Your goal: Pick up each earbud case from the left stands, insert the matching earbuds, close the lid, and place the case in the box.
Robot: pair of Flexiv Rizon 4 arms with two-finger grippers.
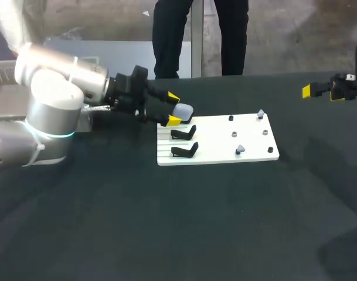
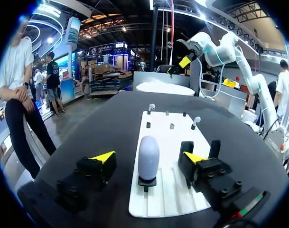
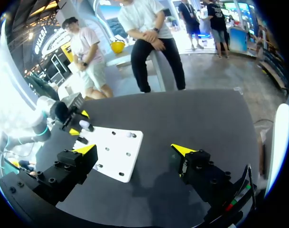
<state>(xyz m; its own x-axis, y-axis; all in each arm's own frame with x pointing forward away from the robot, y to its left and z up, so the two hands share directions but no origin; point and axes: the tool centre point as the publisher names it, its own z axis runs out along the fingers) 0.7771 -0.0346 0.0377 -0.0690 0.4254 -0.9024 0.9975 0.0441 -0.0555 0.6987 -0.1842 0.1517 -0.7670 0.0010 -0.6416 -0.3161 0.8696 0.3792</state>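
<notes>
The left claw (image 1: 173,109) hangs open around a pale grey earbud case (image 2: 148,157) on a black bench (image 1: 166,234). One yellow-tipped finger stands at each side of the case, and the left wrist view shows a clear gap between each finger and the shell. The case stands upright, lid shut, on the rearmost of three black stands at the left end of a white board (image 1: 225,153). The two nearer stands (image 1: 183,132) hold nothing. At the board's right end stand small pegs (image 1: 234,134), some dark and bare. Two pale earbuds (image 1: 261,113) sit there, one at the far corner and one near the front edge. No print can be made out on the case or the board at this range.

The right claw (image 1: 322,91) hovers at the bench's far right edge, well apart from the board. Its fingers are spread wide and hold nothing, and its wrist view looks back across the dark bench top toward the board and the left arm (image 3: 44,118).
</notes>
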